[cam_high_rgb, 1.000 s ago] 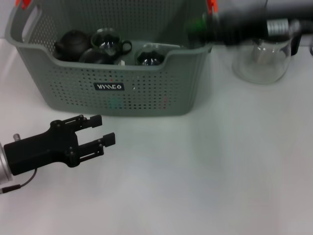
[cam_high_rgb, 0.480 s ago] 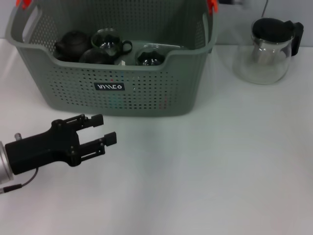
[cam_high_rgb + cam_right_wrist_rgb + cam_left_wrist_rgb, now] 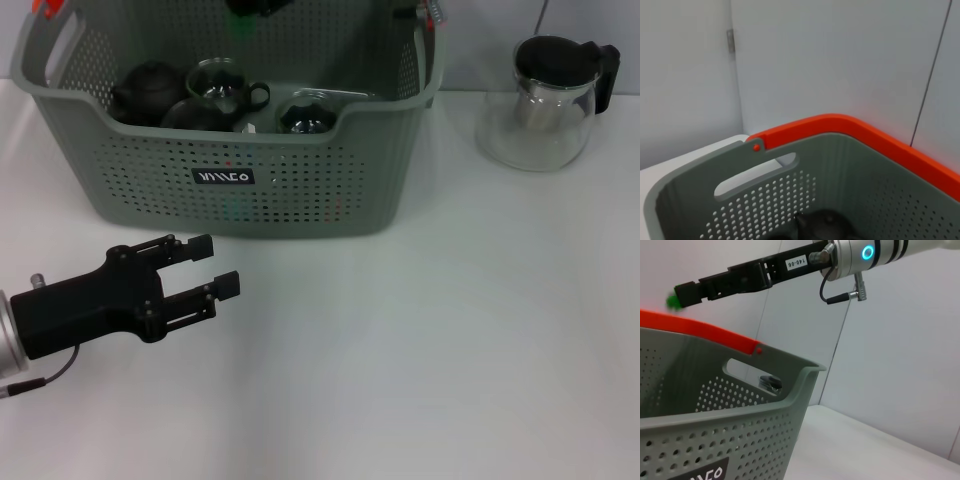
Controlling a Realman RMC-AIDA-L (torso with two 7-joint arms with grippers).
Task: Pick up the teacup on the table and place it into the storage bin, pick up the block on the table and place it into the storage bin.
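The grey-green storage bin (image 3: 230, 180) stands at the back left of the white table (image 3: 430, 330). Inside it lie a black teapot (image 3: 145, 90), a glass teacup (image 3: 222, 82) with a dark handle and another glass cup (image 3: 305, 115). My right gripper (image 3: 252, 8) hangs over the bin's back part, shut on a small green block (image 3: 238, 24). The left wrist view shows that gripper (image 3: 682, 294) stretched above the bin's orange rim (image 3: 700, 332), the block (image 3: 673, 300) at its tip. My left gripper (image 3: 218, 265) hovers open and empty in front of the bin.
A glass pitcher (image 3: 545, 100) with a black lid stands at the back right, beside the bin. The right wrist view looks down into the bin (image 3: 790, 200) at the teapot (image 3: 825, 225).
My right arm has swept from above the pitcher leftward to over the bin's back with the green block. The left gripper has stayed put.
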